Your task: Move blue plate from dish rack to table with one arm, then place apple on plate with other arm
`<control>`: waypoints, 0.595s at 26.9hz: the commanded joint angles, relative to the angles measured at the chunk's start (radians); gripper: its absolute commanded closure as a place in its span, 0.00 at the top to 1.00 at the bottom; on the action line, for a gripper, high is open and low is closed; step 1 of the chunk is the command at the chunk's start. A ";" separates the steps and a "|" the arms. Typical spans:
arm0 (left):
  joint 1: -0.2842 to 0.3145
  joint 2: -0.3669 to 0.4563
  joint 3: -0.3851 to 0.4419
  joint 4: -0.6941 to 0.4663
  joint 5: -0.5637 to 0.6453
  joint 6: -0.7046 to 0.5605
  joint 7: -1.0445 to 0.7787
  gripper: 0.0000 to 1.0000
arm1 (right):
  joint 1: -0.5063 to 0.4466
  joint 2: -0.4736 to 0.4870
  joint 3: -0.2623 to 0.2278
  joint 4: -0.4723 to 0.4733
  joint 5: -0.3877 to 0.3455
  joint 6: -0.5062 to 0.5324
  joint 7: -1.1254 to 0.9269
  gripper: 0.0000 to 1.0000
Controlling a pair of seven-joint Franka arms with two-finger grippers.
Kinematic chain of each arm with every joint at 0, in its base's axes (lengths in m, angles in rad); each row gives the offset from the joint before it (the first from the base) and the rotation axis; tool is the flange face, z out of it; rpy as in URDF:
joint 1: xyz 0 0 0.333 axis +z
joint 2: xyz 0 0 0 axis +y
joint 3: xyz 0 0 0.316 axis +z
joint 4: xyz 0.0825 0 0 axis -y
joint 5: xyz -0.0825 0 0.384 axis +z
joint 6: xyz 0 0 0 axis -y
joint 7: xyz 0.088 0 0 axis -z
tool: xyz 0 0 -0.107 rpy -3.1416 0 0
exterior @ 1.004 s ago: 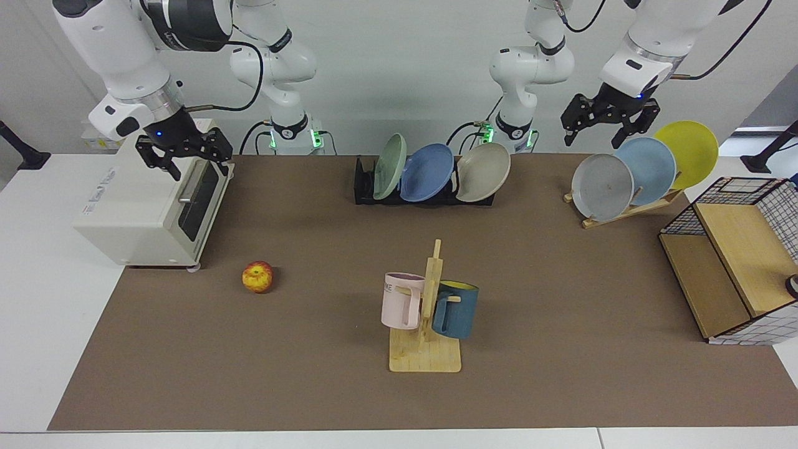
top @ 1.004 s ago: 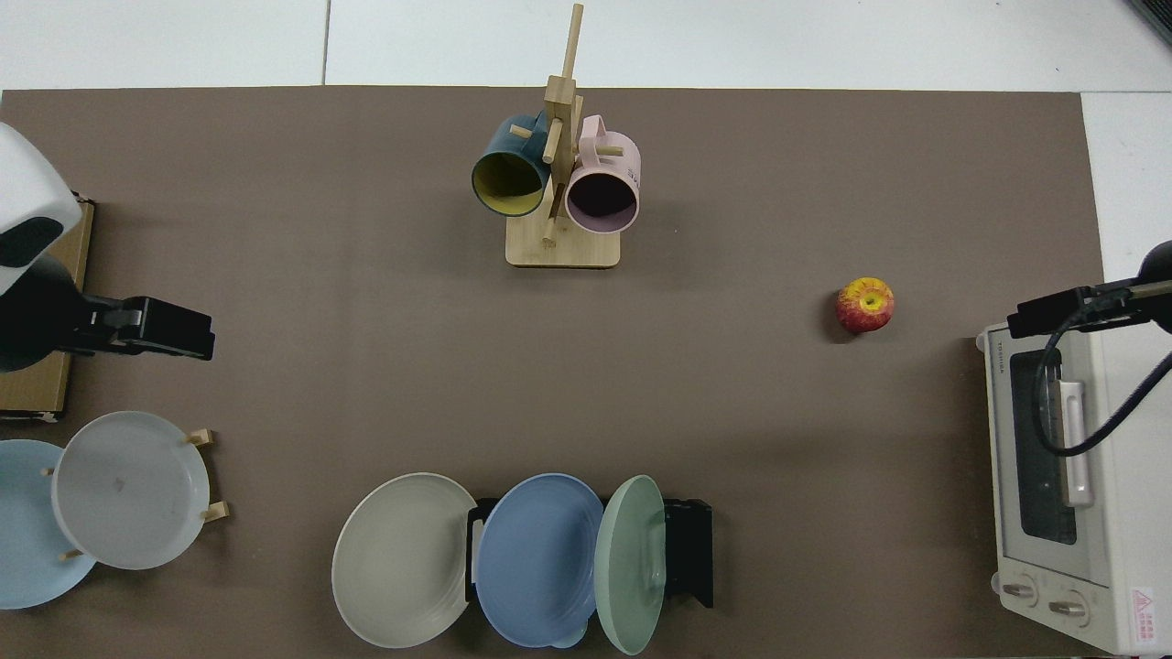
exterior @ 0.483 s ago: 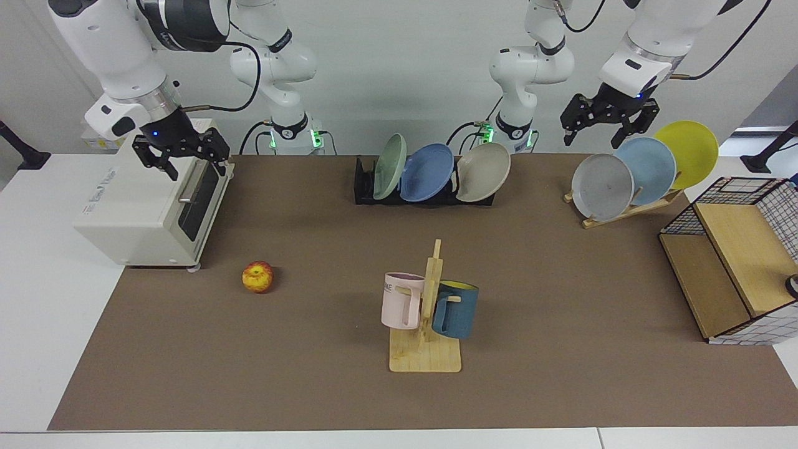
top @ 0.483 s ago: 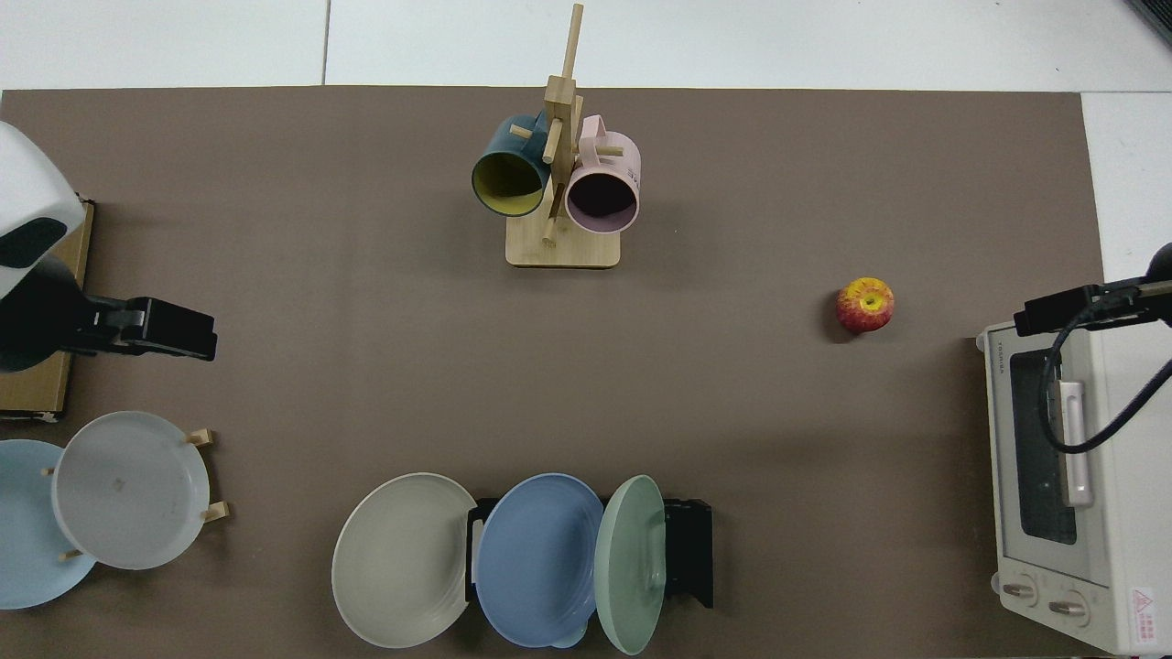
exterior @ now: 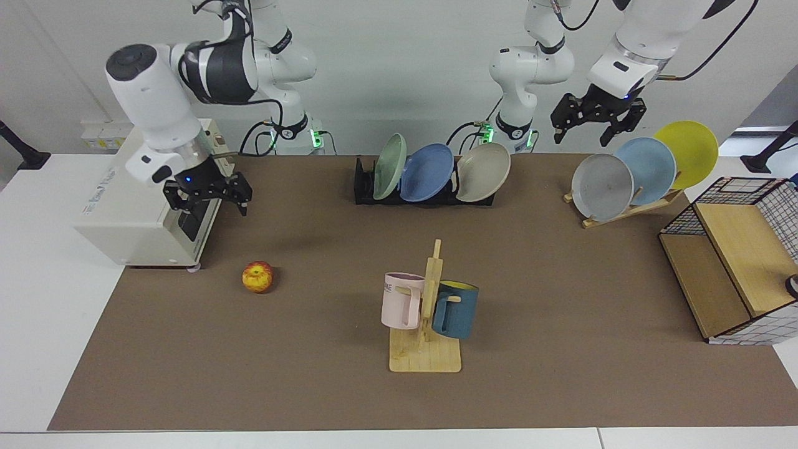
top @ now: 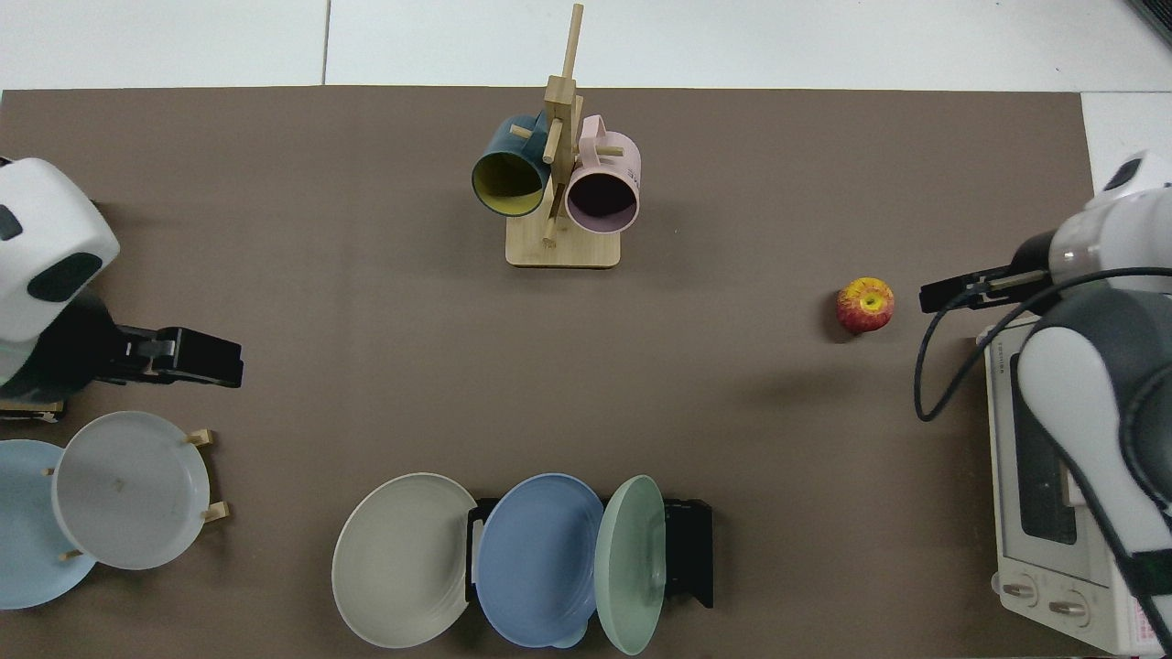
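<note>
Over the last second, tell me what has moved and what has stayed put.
The right arm's black two-finger tool has dropped from above the white toaster oven and swung out past its front edge, toward the small red-and-yellow apple. The left arm's black tool has shifted slightly sideways above the wooden plate rack. Both hold nothing. The periwinkle-blue plate sits unmoved in the black slotted dish rack; apple unmoved.

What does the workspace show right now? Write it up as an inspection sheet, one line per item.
Surface: table, brown mat.
Job's things: blue plate in dish rack; apple on mat.
Clutter: toaster oven, mug stand, wooden plate rack, wire basket.
Grippers: right gripper open by oven; left gripper open above wooden rack.
Cables: black cable on right arm.
Surroundings: white wall.
</note>
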 commanded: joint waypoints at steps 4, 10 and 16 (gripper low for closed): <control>-0.034 -0.209 -0.025 -0.333 -0.110 0.163 -0.022 1.00 | 0.006 0.125 0.002 -0.045 0.034 0.158 0.016 1.00; -0.043 -0.244 -0.145 -0.557 -0.176 0.353 -0.022 1.00 | 0.006 0.181 0.002 -0.133 0.042 0.322 0.016 1.00; -0.048 -0.281 -0.197 -0.714 -0.271 0.445 0.014 1.00 | 0.006 0.238 0.002 -0.142 0.044 0.383 0.016 1.00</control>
